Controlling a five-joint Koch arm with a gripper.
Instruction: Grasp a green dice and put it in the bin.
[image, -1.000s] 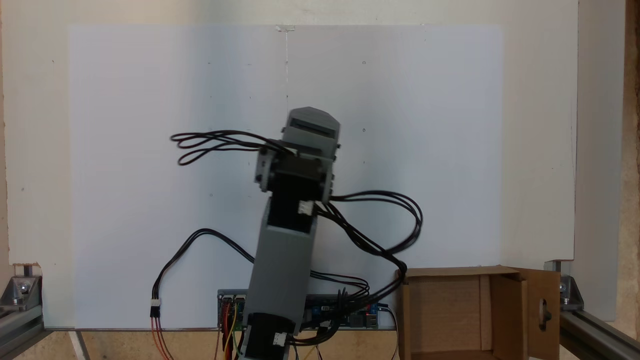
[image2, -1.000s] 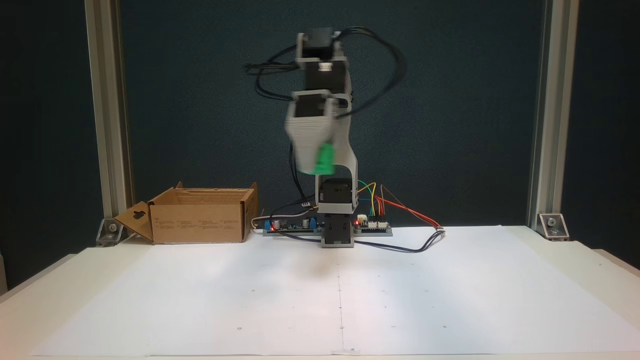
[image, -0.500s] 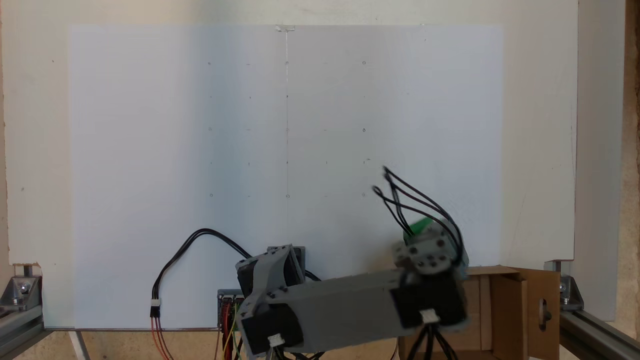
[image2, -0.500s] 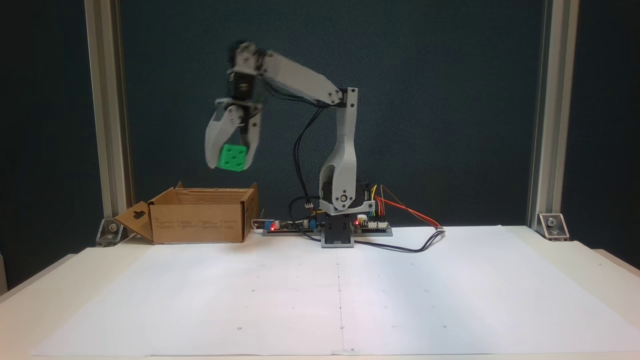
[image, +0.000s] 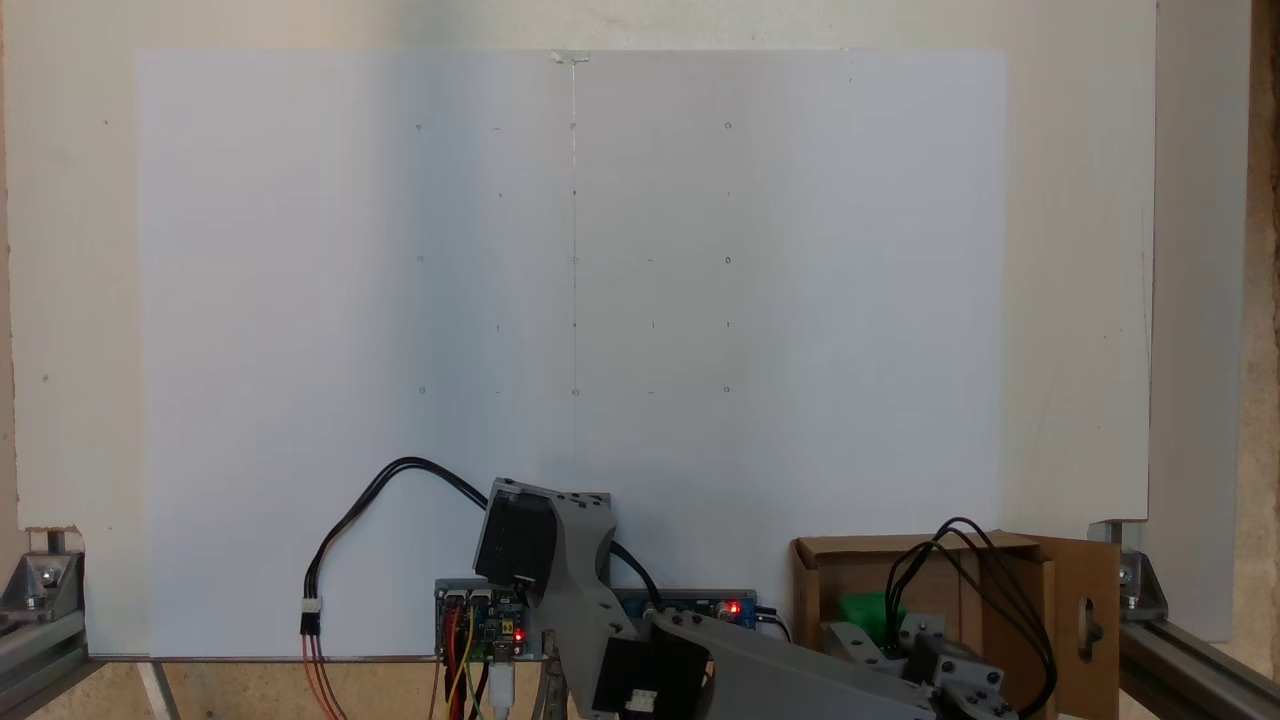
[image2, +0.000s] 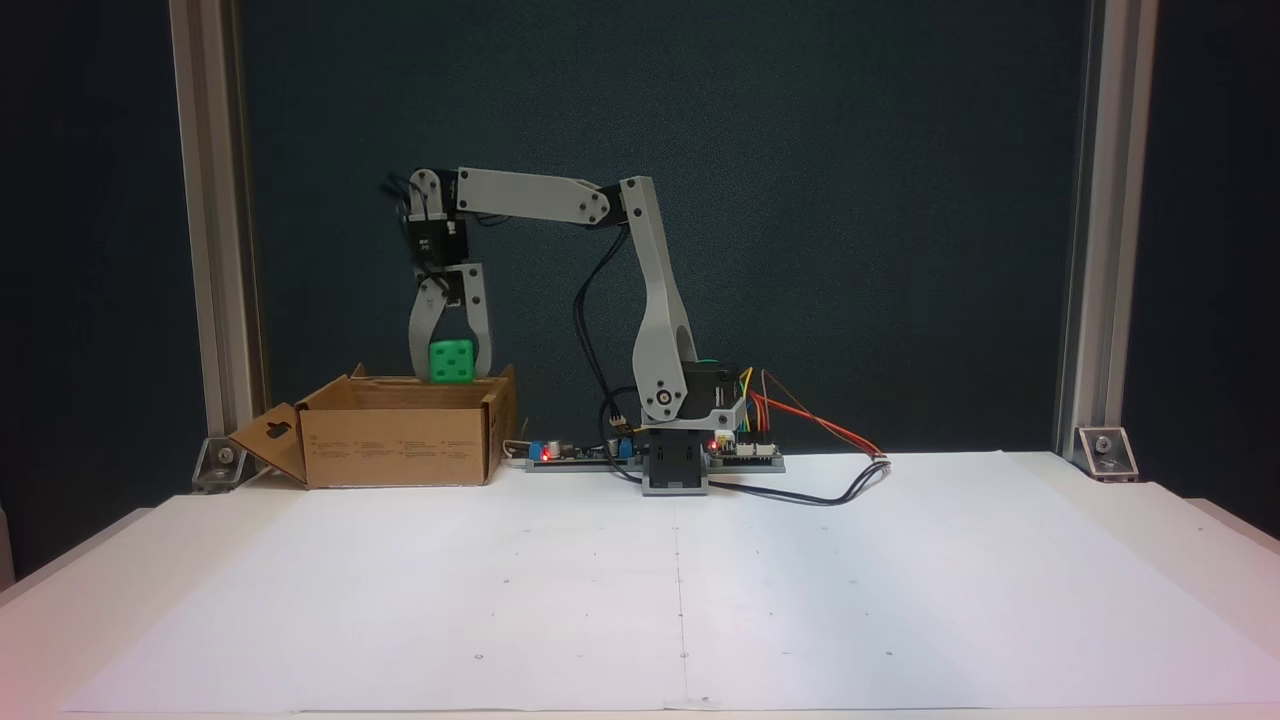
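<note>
Green dice hangs pinched between the two pale fingers of the end effector, just above the open mouth of the bin, its lower edge about level with the cardboard rim in the front-facing fixed view. The end effector is closed on it, one finger against each of two opposite flat faces, with a pipped face turned toward that camera. In the fixed view from above, a patch of green shows inside the outline of the bin, beside the grey wrist parts and a loop of black cable, so the cube looks to be over the interior rather than over a wall. It appears to be a small rigid plastic cube, likely light, smooth enough to slip if held by its rounded corners, and not fragile; the flat opposite faces are the sensible place to take hold, as here. A short drop into corrugated cardboard should do it no harm, though it may bounce or roll a little. The bin stands at the back corner of the white worktop, one flap with a cut-out handle hole folded outward, near an aluminium frame post. The arm reaches across from its base, where circuit boards and coloured wires lie.
</note>
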